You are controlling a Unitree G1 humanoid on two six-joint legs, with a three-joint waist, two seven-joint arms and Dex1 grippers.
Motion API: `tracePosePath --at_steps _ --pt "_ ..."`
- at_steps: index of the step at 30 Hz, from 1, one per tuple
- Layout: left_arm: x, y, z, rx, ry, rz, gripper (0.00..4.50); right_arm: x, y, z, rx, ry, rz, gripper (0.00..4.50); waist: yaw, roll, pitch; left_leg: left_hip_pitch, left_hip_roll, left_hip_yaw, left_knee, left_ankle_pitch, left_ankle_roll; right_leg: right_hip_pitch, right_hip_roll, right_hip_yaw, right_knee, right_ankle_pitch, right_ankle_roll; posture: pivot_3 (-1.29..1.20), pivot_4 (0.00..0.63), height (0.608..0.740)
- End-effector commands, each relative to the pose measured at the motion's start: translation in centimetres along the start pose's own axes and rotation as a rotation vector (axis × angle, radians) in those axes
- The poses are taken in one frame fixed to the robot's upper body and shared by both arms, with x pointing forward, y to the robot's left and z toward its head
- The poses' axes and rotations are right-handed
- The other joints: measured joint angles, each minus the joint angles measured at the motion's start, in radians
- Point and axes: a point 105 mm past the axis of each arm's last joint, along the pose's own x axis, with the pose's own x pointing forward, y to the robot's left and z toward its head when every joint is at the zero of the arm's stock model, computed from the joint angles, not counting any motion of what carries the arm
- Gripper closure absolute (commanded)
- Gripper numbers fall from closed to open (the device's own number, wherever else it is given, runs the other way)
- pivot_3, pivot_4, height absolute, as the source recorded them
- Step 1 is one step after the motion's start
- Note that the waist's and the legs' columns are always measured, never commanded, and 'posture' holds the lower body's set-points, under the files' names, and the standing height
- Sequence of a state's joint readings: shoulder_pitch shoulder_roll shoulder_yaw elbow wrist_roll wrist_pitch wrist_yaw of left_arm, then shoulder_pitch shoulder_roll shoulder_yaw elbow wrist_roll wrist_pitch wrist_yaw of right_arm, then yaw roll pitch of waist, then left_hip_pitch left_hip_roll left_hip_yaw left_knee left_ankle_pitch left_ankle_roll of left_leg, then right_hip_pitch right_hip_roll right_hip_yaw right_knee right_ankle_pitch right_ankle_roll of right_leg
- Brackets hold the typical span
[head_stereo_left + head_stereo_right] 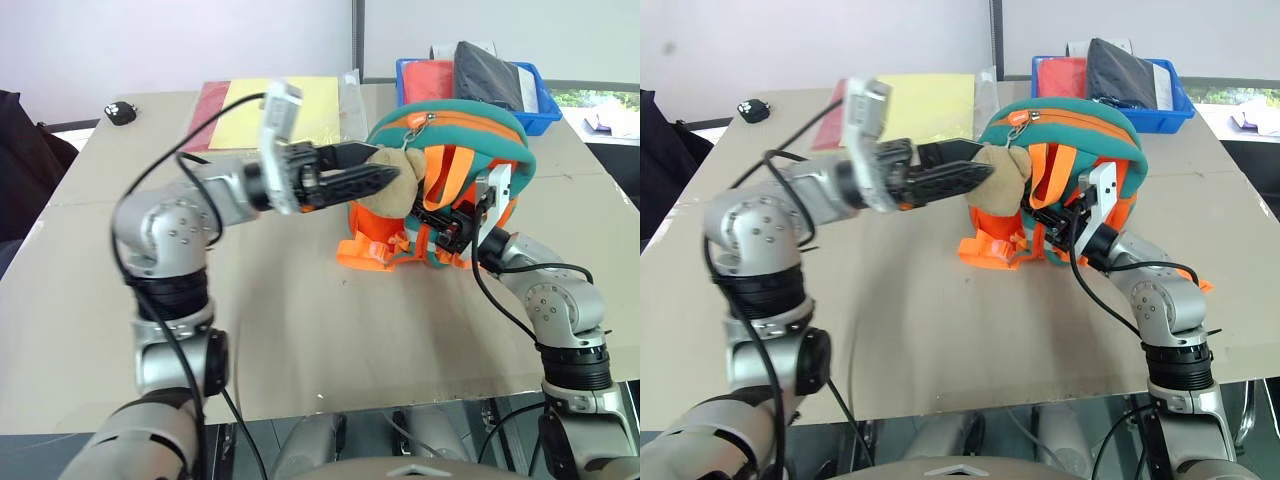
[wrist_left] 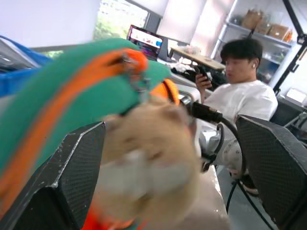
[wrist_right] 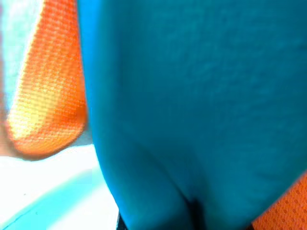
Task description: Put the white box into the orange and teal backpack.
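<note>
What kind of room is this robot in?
Probably an office or lab. A person sits looking at a phone, a computer screen glows by the window, and shelves hold boxes behind the table with the backpack.

Orange and teal backpack [image 1: 450, 185] stands upright on the counter [image 1: 300, 340], just in front of the blue bin [image 1: 540, 110]. Teal top panel with an orange zipper line arching over it, zipper pull at the near-left end of the arch. Orange straps hang down the facing side, with an orange buckle piece splayed on the counter at its base. Tan plush ball [image 1: 395, 185] dangles off its left side. White box isn't visible, can't tell where it is.
</note>
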State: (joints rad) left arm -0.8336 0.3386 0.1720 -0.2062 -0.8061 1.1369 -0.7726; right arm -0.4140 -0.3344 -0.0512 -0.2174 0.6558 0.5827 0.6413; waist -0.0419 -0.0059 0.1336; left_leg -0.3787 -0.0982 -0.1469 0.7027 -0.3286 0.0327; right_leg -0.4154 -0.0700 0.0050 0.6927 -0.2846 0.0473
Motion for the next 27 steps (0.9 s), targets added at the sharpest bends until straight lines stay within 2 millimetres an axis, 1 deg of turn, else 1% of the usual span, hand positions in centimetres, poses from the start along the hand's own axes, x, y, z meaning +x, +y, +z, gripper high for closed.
tracePosePath --at_steps 1,3,5,7,8,10,12,13,15,16,17,18,19,21,23,25,26,27 --pt "0.9 -0.8 -0.8 0.106 0.089 0.016 0.07 0.2 0.3 0.5 -0.020 -0.013 0.011 4.50 -0.006 0.000 0.000 0.000 0.000 0.000 0.000 0.000 0.000 0.000 0.000 0.001 0.000 0.000 0.000 0.00 0.150 0.740" --pt "1.2 -0.3 -1.7 0.130 0.137 0.042 0.07 0.2 0.3 0.5 -0.020 -0.013 0.010 4.50 -0.006 0.000 0.000 0.003 0.000 0.001 -0.002 0.000 0.000 -0.001 0.001 0.005 0.001 0.000 0.000 0.00 0.150 0.740" --pt "1.2 0.8 -2.1 0.168 0.166 0.098 0.07 0.2 0.3 0.5 -0.020 -0.015 0.011 4.50 -0.004 0.000 0.000 0.003 0.000 0.001 -0.003 0.000 0.000 -0.001 0.002 0.006 0.001 0.000 0.000 0.00 0.150 0.740" --pt "1.3 1.4 -2.1 0.200 0.182 0.121 0.07 0.2 0.4 0.5 -0.019 -0.017 0.010 4.50 -0.002 0.000 0.000 0.003 0.000 0.001 -0.003 0.000 0.000 0.000 0.002 0.006 0.000 0.000 0.000 0.00 0.150 0.740" --pt "1.4 1.4 -1.9 0.198 0.165 0.118 0.30 0.2 0.4 0.5 -0.019 -0.018 0.010 4.50 -0.001 0.000 0.000 0.003 0.000 0.000 -0.003 0.000 0.000 0.000 0.002 0.006 0.000 0.000 0.000 0.00 0.150 0.740" --pt "1.4 1.1 -1.7 0.179 0.143 0.089 0.99 0.2 0.4 0.5 -0.019 -0.018 0.009 4.50 0.000 0.000 0.000 0.003 0.000 0.000 -0.002 0.000 0.000 0.000 0.002 0.006 0.000 0.000 0.000 0.00 0.150 0.740" --pt "1.4 0.6 -1.3 0.149 0.103 0.054 1.87 0.2 0.4 0.5 -0.020 -0.019 0.008 4.50 0.000 0.000 0.000 0.003 -0.001 0.000 -0.002 0.000 0.000 0.000 0.001 0.006 0.000 0.000 0.000 0.00 0.150 0.740" --pt "1.3 0.3 -0.7 0.127 0.070 0.035 2.50 0.2 0.4 0.5 -0.021 -0.019 0.008 4.50 0.000 0.000 0.000 0.003 -0.001 0.000 -0.002 0.000 0.000 0.000 0.001 0.006 0.000 0.000 0.000 0.00 0.150 0.740" --pt "0.6 -0.6 1.1 0.114 -0.039 -0.023 3.28 0.2 0.4 0.5 -0.021 -0.020 0.006 4.50 0.000 0.000 0.000 0.003 -0.001 0.000 -0.002 0.000 0.000 -0.001 0.001 0.006 0.000 0.000 0.000 0.00 0.150 0.740" --pt "-0.7 -0.9 2.6 0.122 -0.134 -0.054 3.66 0.2 0.4 0.5 -0.020 -0.021 0.005 4.50 -0.001 0.000 0.000 0.003 0.000 0.000 -0.002 0.000 0.000 -0.001 0.001 0.006 0.000 0.000 0.000 0.00 0.150 0.740" --pt "-1.7 -1.0 3.6 0.132 -0.198 -0.072 3.71 0.2 0.4 0.5 -0.020 -0.022 0.005 4.50 -0.002 0.000 0.000 0.003 0.000 0.000 -0.002 0.000 0.000 -0.001 0.002 0.006 0.000 0.000 0.000 0.00 0.150 0.740" --pt "-2.9 0.2 4.4 0.131 -0.247 -0.006 3.72 0.2 0.4 0.5 -0.020 -0.022 0.006 4.50 -0.004 0.000 0.000 0.003 0.000 0.000 -0.002 0.000 0.000 -0.001 0.002 0.006 0.000 0.000 0.000 0.00 0.150 0.740" --pt "-4.1 1.8 4.7 0.126 -0.264 0.076 3.72 0.2 0.4 0.5 -0.020 -0.022 0.007 4.50 -0.004 0.000 0.000 0.003 0.000 0.000 -0.003 0.000 0.000 -0.002 0.002 0.006 0.000 0.000 0.000 0.00 0.150 0.740" --pt "-6.2 5.0 3.9 0.144 -0.206 0.250 3.73 0.1 0.4 0.6 -0.019 -0.023 0.008 4.50 -0.005 0.000 0.000 0.005 0.000 0.000 -0.003 0.000 0.000 -0.003 0.002 0.006 0.001 0.000 0.000 0.00 0.150 0.740" --pt "-7.8 7.4 1.5 0.178 -0.076 0.376 3.73 0.0 0.4 0.6 -0.016 -0.023 0.010 4.50 -0.004 0.000 0.000 0.010 -0.001 0.001 -0.005 0.000 0.000 0.000 0.001 0.006 0.001 0.000 0.000 0.00 0.150 0.740" --pt "-8.9 9.7 -1.2 0.169 0.040 0.501 3.73 0.0 0.4 0.6 -0.013 -0.023 0.011 4.50 -0.001 0.000 0.000 0.015 -0.003 0.001 -0.010 0.000 0.000 0.002 0.000 0.008 0.000 0.000 0.000 0.00 0.150 0.740" --pt "-9.3 10.4 -2.1 0.166 0.078 0.542 3.73 0.0 0.4 0.6 -0.013 -0.022 0.011 4.50 0.001 0.000 0.000 0.016 -0.003 0.001 -0.012 0.000 0.000 0.002 0.000 0.008 -0.002 0.000 0.000 0.00 0.150 0.740" --pt "-9.9 11.7 -4.2 0.186 0.181 0.612 3.73 0.0 0.4 0.6 -0.013 -0.023 0.010 4.50 0.003 0.000 0.000 0.016 -0.003 0.001 -0.012 0.000 0.000 0.002 0.000 0.008 -0.002 0.000 0.000 0.00 0.150 0.740"
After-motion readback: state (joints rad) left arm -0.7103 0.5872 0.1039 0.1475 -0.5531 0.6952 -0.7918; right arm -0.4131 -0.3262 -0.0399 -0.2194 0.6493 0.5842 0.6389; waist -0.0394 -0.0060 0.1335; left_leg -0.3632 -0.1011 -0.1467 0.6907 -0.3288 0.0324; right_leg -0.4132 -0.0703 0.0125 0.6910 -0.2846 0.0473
